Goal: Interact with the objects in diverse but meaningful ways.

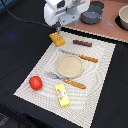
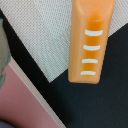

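Hovering over the bread block (image 1: pixel 57 39), my gripper (image 1: pixel 60 26) hangs at the placemat's (image 1: pixel 100 65) far corner in the exterior view; its jaws stand wide apart. Sausage (image 1: pixel 82 43) lies on the placemat near the block, tomato (image 1: pixel 35 83) and yellow packet (image 1: pixel 62 95) at its near end, plate (image 1: pixel 69 66) mid-mat between knife (image 1: pixel 80 56) and fork (image 1: pixel 66 80). Wrist view: bread block (image 2: pixel 92 42) straddles the placemat's (image 2: pixel 45 35) edge, partly on black cloth (image 2: pixel 90 105). One finger visible at the left edge.

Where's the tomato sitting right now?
The tomato sits on the placemat toward the exterior view's left, just left of the fork.
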